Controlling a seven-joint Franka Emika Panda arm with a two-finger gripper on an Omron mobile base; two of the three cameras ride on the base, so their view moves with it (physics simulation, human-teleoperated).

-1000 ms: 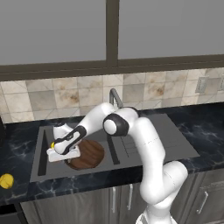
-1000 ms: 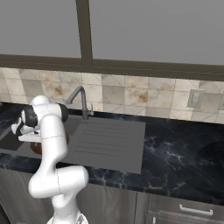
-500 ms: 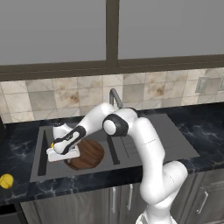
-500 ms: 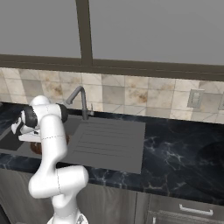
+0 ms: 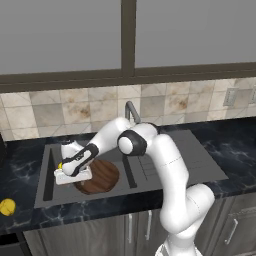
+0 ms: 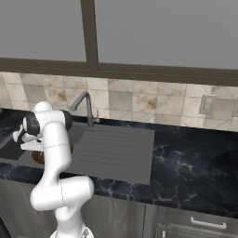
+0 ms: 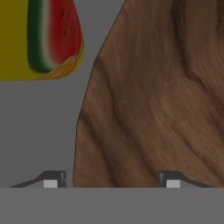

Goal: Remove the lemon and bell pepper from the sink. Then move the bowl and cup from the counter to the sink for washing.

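So the gripper (image 7: pixel 111 183) is down inside the sink (image 5: pixel 47 167) with its fingers spread wide, one tip over the bare grey sink floor and the other over the wooden bowl (image 5: pixel 102 176), whose rim edge runs between them, and it isn't pinching anything. The bowl sits in the sink basin, and the yellow cup (image 7: pixel 41 39) with the watermelon-slice print is also in the sink, right beside the bowl's rim, mostly tucked behind the hand in the left base view. The lemon (image 5: pixel 7 207) is out on the dark counter (image 5: pixel 20 220), off the sink's front left corner.
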